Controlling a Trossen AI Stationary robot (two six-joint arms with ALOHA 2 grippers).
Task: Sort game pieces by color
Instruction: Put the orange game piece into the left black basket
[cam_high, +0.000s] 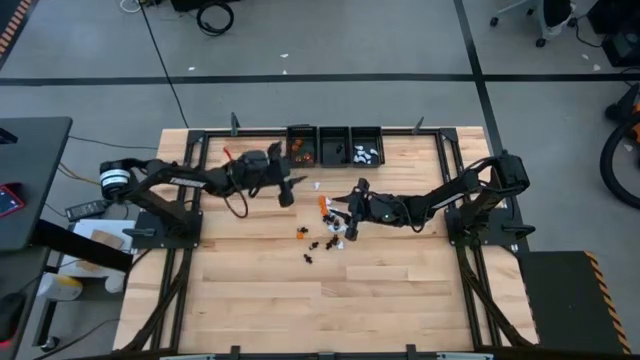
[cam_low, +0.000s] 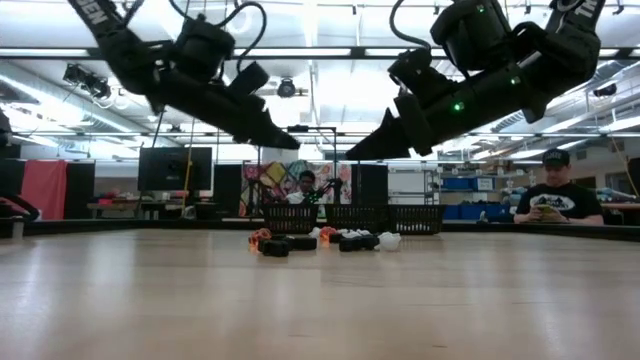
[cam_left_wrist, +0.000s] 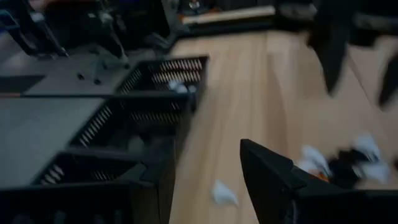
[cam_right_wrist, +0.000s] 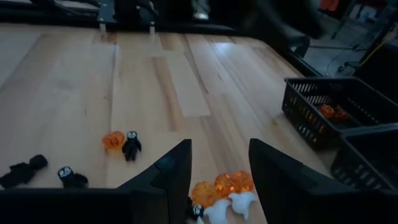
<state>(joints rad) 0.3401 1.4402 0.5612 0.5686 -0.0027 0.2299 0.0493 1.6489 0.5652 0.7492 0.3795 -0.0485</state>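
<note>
The game pieces lie scattered on the wooden table between the two arms. They are tiny orange, black and white shapes, also visible in the low view as game pieces. My right gripper hangs open above the right side of the cluster. In the right wrist view, orange pieces and a white piece lie below my right gripper. My left gripper is raised near the bins and open, with a lone white piece on the table below it. Both grippers are well above the table in the low view.
Three small black bins stand in a row at the table's far edge. One bin holds orange pieces, the middle bin looks dark, and the third bin holds white pieces. Bare wood lies toward the near edge. People sit in the room beyond the table.
</note>
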